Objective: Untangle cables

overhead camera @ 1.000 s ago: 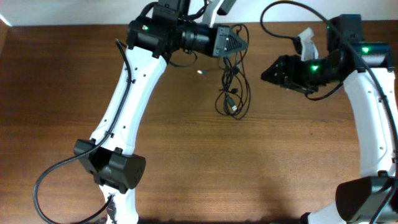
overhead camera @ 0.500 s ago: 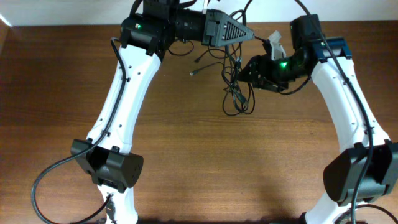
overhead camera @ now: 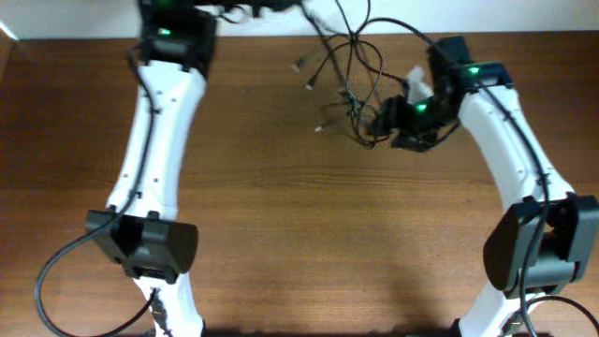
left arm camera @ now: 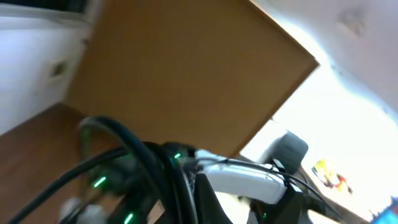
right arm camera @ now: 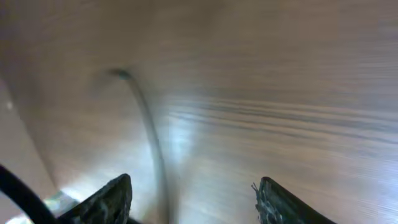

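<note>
The cables [overhead camera: 351, 89] are thin black cords hanging in loose loops, pulled up toward the table's back edge, with small plug ends [overhead camera: 309, 84] dangling to the left. My left gripper is past the top edge in the overhead view. In the left wrist view its dark fingers [left arm camera: 193, 205] are blurred, with the black cords [left arm camera: 155, 174] running through them. My right gripper [overhead camera: 379, 122] is open beside the lower end of the tangle. In the right wrist view its fingers [right arm camera: 193, 199] stand wide apart over the wood, with one blurred cord [right arm camera: 149, 137] between them.
The wooden table [overhead camera: 281, 215] ends at a white wall along the back. The left arm [overhead camera: 154, 140] stretches up the left side. The right arm [overhead camera: 505, 122] bends in from the right, with a white tag [overhead camera: 416, 80] near its wrist.
My left gripper has swung up and back, out of the overhead view, lifting the cables with it. My right gripper has moved left and down to the lower part of the tangle.
</note>
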### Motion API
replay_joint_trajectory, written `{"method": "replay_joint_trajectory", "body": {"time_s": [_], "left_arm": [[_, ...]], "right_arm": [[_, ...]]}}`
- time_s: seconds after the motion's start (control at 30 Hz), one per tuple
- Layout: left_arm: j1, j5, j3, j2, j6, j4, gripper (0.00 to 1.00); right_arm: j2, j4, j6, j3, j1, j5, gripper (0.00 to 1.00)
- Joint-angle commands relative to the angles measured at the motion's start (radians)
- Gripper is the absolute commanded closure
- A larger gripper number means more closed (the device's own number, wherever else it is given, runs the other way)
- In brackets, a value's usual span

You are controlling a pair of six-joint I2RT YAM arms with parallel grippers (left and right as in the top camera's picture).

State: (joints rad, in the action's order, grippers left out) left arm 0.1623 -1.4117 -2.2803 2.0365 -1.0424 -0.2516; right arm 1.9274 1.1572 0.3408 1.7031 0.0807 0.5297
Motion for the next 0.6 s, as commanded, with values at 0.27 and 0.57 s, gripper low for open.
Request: {"method": "replay_joint_trajectory", "body": {"time_s": [0.27, 0.57], "left_arm": [[-0.286, 0.166, -0.012, -0.013, 0.483, 0.686, 1.0], [-0.262, 0.996, -0.012, -0.013, 0.922, 1.4, 1.0]], "right_arm": [[0.005, 0.156, -0.15, -0.005, -0.348, -0.093, 0.53], [-0.145, 0.232, -0.264, -0.002, -0.434, -0.059, 0.96]]}}
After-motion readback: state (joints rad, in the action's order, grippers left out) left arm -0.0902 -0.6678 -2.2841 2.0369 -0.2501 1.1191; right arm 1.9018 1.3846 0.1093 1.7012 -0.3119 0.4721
